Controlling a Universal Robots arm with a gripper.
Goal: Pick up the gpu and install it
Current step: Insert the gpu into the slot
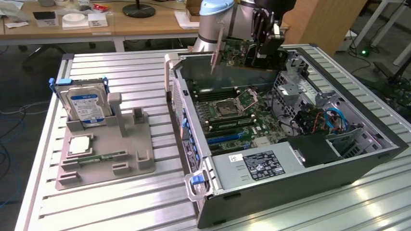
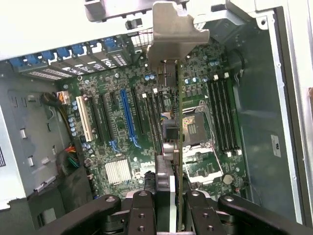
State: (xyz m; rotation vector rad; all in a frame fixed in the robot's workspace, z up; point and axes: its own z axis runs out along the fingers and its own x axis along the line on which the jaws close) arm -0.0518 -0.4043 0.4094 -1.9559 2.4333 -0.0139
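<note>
Slatted table [image 1: 115,202] carries an open computer case [image 1: 359,163]. Gripper [image 1: 266,53], nearly closed, clamps the gpu [image 1: 234,50] above the motherboard [image 1: 237,120].

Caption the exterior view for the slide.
Robot jaws grip the gpu above the open computer case; hard drive stands in the grey tray beside it.

Hard drive [image 1: 86,106] upright in grey holder [image 1: 128,144]; open computer case [image 1: 289,192] beside it.
</note>
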